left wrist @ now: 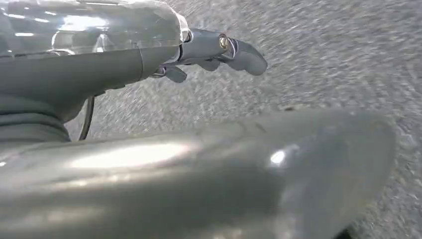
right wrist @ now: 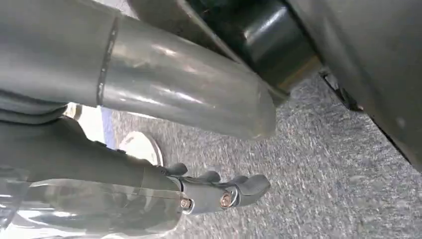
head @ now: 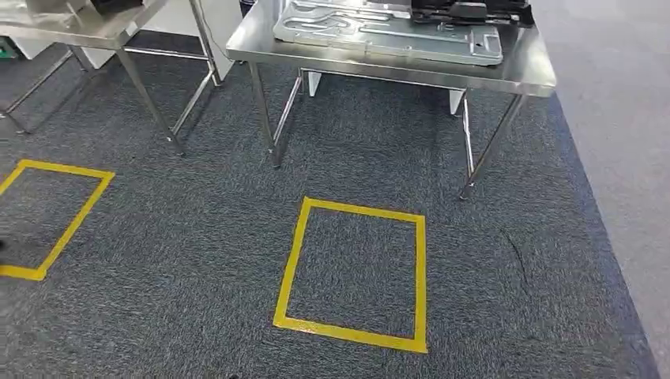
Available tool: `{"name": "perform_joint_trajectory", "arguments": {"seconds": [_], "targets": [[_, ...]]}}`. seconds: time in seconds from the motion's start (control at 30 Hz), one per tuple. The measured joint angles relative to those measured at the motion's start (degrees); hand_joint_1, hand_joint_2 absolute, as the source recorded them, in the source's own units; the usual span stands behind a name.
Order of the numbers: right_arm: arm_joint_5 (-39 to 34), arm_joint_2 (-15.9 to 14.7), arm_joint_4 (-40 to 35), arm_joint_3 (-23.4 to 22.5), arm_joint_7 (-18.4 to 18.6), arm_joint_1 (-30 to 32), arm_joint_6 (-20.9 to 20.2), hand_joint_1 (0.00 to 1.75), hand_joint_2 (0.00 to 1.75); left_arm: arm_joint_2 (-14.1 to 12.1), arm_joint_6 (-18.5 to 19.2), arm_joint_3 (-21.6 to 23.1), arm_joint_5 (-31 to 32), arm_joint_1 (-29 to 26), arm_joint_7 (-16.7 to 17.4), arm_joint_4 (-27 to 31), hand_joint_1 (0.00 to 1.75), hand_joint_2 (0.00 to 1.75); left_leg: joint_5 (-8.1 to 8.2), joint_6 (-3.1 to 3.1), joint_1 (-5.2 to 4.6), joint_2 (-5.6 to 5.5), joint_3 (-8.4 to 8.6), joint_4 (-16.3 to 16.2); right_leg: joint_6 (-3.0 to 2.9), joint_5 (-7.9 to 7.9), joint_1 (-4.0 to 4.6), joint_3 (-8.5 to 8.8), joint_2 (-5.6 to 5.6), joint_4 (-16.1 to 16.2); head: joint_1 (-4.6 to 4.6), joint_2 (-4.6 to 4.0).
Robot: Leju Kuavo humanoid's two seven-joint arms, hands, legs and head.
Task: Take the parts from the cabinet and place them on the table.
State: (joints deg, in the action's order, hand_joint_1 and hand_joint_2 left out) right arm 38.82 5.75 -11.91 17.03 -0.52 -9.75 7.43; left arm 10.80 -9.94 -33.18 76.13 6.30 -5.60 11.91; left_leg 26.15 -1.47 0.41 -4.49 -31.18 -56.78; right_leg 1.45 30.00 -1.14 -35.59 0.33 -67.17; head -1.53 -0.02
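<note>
Grey carpet | steel table top cropped | parts partly cut off

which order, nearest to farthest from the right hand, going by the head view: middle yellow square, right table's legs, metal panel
Judged with the right hand hanging low by the body:
1. yellow square, on the floor just ahead
2. table legs, beyond the square
3. metal panel, up on the tabletop, farthest

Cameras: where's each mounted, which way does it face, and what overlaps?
Head view: high on the body, facing forward and down at carpet, a yellow floor square and a steel table; no arms in frame.
Left wrist view: behind the left robot hand, facing blurred carpet.
Right wrist view: behind the right robot hand, facing carpet.
Shared: the carpet; both hands hold nothing.
</note>
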Motion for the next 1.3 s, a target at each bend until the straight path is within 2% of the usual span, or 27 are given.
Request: {"name": "perform_joint_trajectory", "arguments": {"seconds": [0.03,0.07,0.1,0.2,0.23,0.27,0.3,0.37,0.43,0.5,0.53,0.57,0.6,0.7,0.73,0.77,0.8,0.83,0.9,0.93,0.97,1.03,1.07,1.1,1.17,1.23,1.3], "targets": [[0.0,0.0,0.0,0.0,0.0,0.0,0.0,0.0,0.0,0.0,0.0,0.0,0.0,0.0,0.0,0.0,0.0,0.0,0.16,0.25,0.06,-0.78,-0.01,-0.4,-0.02,-2.41,-0.25,2.64,1.24,5.3,0.0,0.0],[0.0,0.0,0.0,0.0,0.0,0.1,0.0,0.0,0.0,0.0,0.0,0.0,0.1,0.1,-0.1,0.0,0.0,0.0,0.29,0.57,0.06,-1.35,-0.32,-0.7,-0.07,-1.86,-0.58,3.9,4.52,7.8,0.0,0.0],[0.0,0.0,0.1,0.0,0.0,0.1,0.0,0.0,0.0,0.0,0.0,0.0,0.1,0.2,0.0,0.0,0.0,0.0,0.44,1.04,-0.17,-2.22,-0.88,-1.4,-0.11,-1.91,-0.49,3.74,4.54,8.4,0.0,0.0],[0.0,0.0,0.1,-0.2,-0.1,-0.1,0.0,0.0,0.0,-0.2,0.0,0.0,0.3,-0.1,0.0,0.0,0.0,0.0,-0.18,2.37,0.22,-3.9,-1.62,-0.7,-1.13,-2.13,-0.11,3.7,2.57,8.4,0.0,0.0],[0.0,0.0,0.1,-0.2,-0.2,-0.1,0.0,0.0,0.0,-0.4,0.0,0.0,0.4,-0.1,0.1,0.0,0.0,0.0,0.06,2.5,0.3,-3.45,-1.61,-1.0,-1.72,-2.49,-0.56,3.75,1.7,8.9,0.0,0.0],[0.0,0.0,0.1,-0.2,-0.3,-0.1,0.0,0.0,0.0,-0.4,0.0,0.0,0.5,-0.1,0.2,0.0,0.0,0.0,1.1,2.72,0.05,0.42,-2.25,-2.4,-2.1,-2.55,-0.4,3.88,1.02,9.1,-0.02,0.0],[0.0,0.0,0.1,-0.2,-0.5,0.0,-0.1,0.0,0.0,-0.4,0.1,0.0,0.6,0.1,0.3,0.0,0.0,0.0,3.34,3.02,0.11,2.6,-4.03,-6.0,-2.54,-2.5,-0.26,3.85,0.12,9.1,-0.02,0.0],[0.1,-0.1,0.1,-0.2,-0.6,0.3,-0.4,0.0,0.0,-0.4,0.2,0.1,1.0,0.5,0.6,0.0,0.0,0.0,7.7,3.53,0.34,3.79,-8.68,-15.6,-2.66,-2.41,0.03,3.76,-1.85,9.1,-0.02,0.0],[0.7,-0.2,0.1,-0.2,-0.6,0.4,-0.9,0.0,0.0,-0.5,0.4,0.2,1.2,0.2,1.0,0.0,0.0,0.0,7.94,3.76,0.41,4.09,-10.3,-19.1,-2.71,-2.36,0.15,3.69,-3.52,9.1,-0.02,0.0],[1.4,-0.2,0.1,-0.2,-0.6,0.3,-1.0,0.0,0.0,-0.6,0.5,0.2,1.2,0.0,1.3,0.0,0.0,0.0,3.78,3.51,0.39,4.54,-6.4,-11.8,-2.56,-2.25,0.2,3.8,-4.99,9.0,-0.02,0.0],[1.6,-0.2,0.1,-0.2,-0.6,0.3,-1.0,0.0,0.0,-0.7,0.5,0.2,1.2,0.1,1.3,0.0,0.0,0.0,1.4,3.15,0.26,5.99,-3.15,-6.0,-2.41,-2.16,0.26,3.99,-5.68,9.0,-0.02,0.0],[1.6,-0.2,0.1,-0.2,-0.5,0.3,-1.1,0.0,0.0,-0.8,0.5,0.2,1.4,0.2,1.4,0.0,0.0,0.0,0.59,2.58,-0.04,9.33,-0.51,-1.3,-2.24,-2.05,0.43,4.25,-6.35,9.0,-0.02,0.0],[1.6,-0.2,0.1,-0.2,-0.5,0.3,-1.1,0.0,0.0,-0.8,0.5,0.3,1.5,0.4,1.5,0.0,0.0,0.0,0.91,2.19,-0.38,9.87,-0.45,-0.9,-1.84,-1.82,0.82,4.32,-6.87,9.0,0.0,0.0],[1.8,-0.2,0.1,-0.2,-0.3,0.1,-1.5,0.0,0.0,-1.1,0.5,0.3,2.3,0.1,2.6,0.0,0.0,0.0,0.61,1.45,-0.67,7.62,-1.05,-0.8,-0.92,-1.98,0.59,4.83,-8.49,9.4,-0.02,0.0],[2.0,-0.1,0.1,-0.2,-0.3,0.0,-1.6,0.0,0.0,-1.2,0.5,0.4,2.3,0.0,2.9,0.0,0.0,0.0,-0.02,0.87,-0.16,6.76,-0.46,-0.1,-0.38,-1.75,0.69,5.06,-8.48,9.3,-0.02,0.0],[2.1,-0.2,0.1,-0.2,-0.2,-0.1,-1.6,0.0,0.0,-1.1,0.5,0.4,2.4,-0.1,3.1,0.0,0.0,0.0,-0.42,0.71,0.01,6.12,-0.36,0.3,0.0,-0.85,0.34,4.89,-4.82,8.4,0.0,0.0],[2.2,-0.2,0.1,-0.2,-0.2,0.0,-1.7,0.0,0.0,-1.2,0.6,0.4,2.6,0.1,3.2,0.0,0.0,0.0,-0.67,0.28,0.08,5.59,-0.54,0.3,-0.05,1.3,0.25,3.59,-2.47,5.7,0.0,0.0],[2.2,-0.2,0.1,-0.2,-0.1,0.1,-1.8,0.0,0.0,-1.2,0.6,0.5,2.6,0.4,3.3,0.0,0.0,0.0,-0.72,0.16,0.06,4.78,-0.79,0.3,-0.11,3.74,0.26,1.58,-1.24,1.5,0.0,0.0],[2.5,-0.3,0.2,-0.2,0.0,0.4,-2.0,0.0,0.0,-1.2,0.6,0.7,2.7,0.4,3.5,0.0,0.0,0.0,-0.86,-0.05,-0.09,3.0,-1.14,0.2,-0.1,7.13,0.33,-2.8,-0.53,-7.4,0.0,0.0],[2.5,-0.3,0.2,-0.2,0.0,0.5,-2.0,0.0,0.0,-1.2,0.5,0.8,2.7,0.2,3.6,0.0,0.0,0.0,-0.87,-0.03,-0.1,2.08,-1.2,0.1,-0.11,6.69,0.33,-3.53,-0.5,-8.6,-0.02,0.0],[2.6,-0.3,0.2,-0.2,0.0,0.4,-2.0,0.0,0.0,-1.2,0.5,0.8,2.7,0.1,3.8,0.0,0.0,0.0,-0.88,0.01,-0.1,1.21,-1.18,-0.1,-0.17,4.81,0.32,-2.74,-0.45,-6.8,0.0,0.0],[2.6,-0.3,0.2,-0.2,0.1,0.4,-2.1,0.0,0.0,-1.2,0.4,0.8,2.8,0.1,3.9,0.0,0.0,0.0,-0.82,0.25,-0.09,-0.6,-1.16,-0.4,-0.43,-0.57,0.23,1.55,0.37,2.4,0.0,0.0],[2.6,-0.5,0.2,-0.2,0.2,0.4,-2.1,0.0,0.0,-1.2,0.3,0.9,2.8,0.1,3.9,0.0,0.0,0.0,-0.71,0.44,-0.03,-1.38,-1.28,-0.8,-0.7,-2.47,0.11,3.9,2.83,7.6,0.0,0.0],[2.6,-0.6,0.2,-0.2,0.2,0.4,-2.1,0.0,0.0,-1.2,0.1,0.9,2.8,0.1,4.0,0.0,0.0,0.0,-0.61,0.85,-0.37,-1.88,-1.63,-1.1,-0.64,-1.41,0.03,4.26,4.75,8.5,0.0,0.0],[2.8,-0.6,0.2,-0.2,0.1,0.2,-2.1,0.0,0.0,-1.2,-0.2,0.9,2.8,0.1,4.3,0.0,0.0,0.0,-0.83,1.56,-0.05,-2.95,-2.07,-1.1,-0.97,-1.75,0.34,4.08,3.5,8.6,0.0,0.0],[3.2,-0.6,0.2,-0.2,0.1,0.1,-2.2,0.0,0.0,-1.2,-0.4,0.9,2.9,-0.2,4.5,0.0,0.0,0.0,-1.08,2.48,0.03,-4.17,-2.37,-0.7,-1.86,-2.11,0.11,4.35,2.29,9.0,0.0,0.0],[3.4,-0.5,0.2,-0.2,0.0,0.0,-2.3,0.0,0.0,-1.4,-0.4,0.9,2.9,-0.2,4.8,0.0,0.0,0.0,1.23,2.77,-0.08,1.63,-3.64,-4.0,-2.74,-2.38,0.01,4.6,0.68,9.6,-0.04,0.0]]}}
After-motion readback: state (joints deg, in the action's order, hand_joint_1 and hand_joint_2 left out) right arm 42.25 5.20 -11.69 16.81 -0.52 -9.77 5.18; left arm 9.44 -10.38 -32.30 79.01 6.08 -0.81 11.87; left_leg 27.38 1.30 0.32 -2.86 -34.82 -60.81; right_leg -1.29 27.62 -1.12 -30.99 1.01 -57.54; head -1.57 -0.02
